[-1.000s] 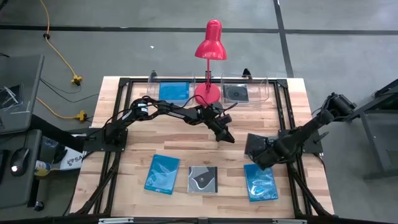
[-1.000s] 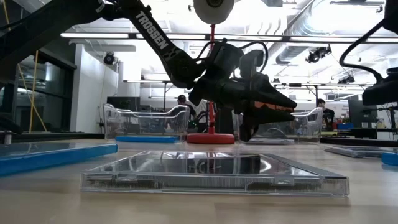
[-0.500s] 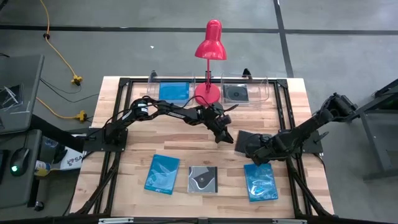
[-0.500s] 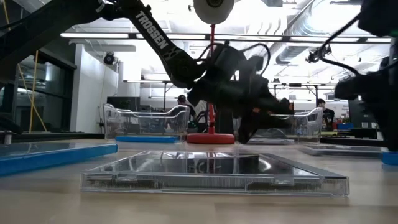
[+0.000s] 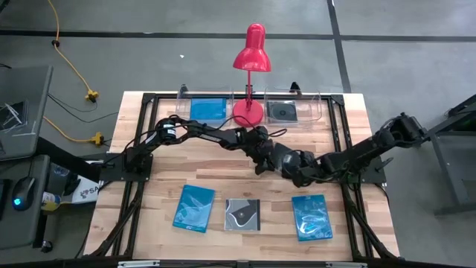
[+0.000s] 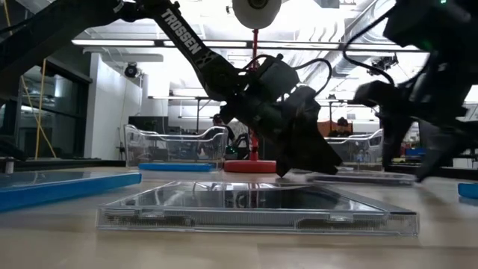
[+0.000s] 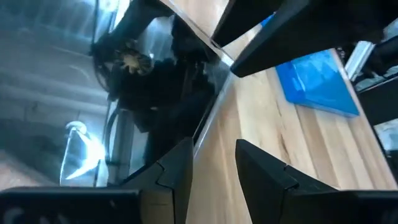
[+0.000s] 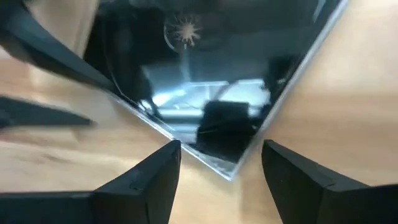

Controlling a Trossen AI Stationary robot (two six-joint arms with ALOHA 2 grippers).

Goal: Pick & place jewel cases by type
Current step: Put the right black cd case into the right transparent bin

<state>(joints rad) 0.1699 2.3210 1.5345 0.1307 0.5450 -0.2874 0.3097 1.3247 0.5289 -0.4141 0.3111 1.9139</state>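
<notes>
On your counter point(image 5: 216, 167), the left gripper point(image 5: 262, 162) sits mid-table, its jaws slightly parted at the edge of a dark jewel case point(image 5: 286, 158) lying flat there. Just right, the right gripper point(image 5: 299, 173) faces that case's corner, jaws spread, gripping nothing.

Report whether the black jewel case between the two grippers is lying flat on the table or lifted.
Lying flat on the table. The low view shows the black jewel case level near the tabletop, with the left gripper beside it.
</notes>
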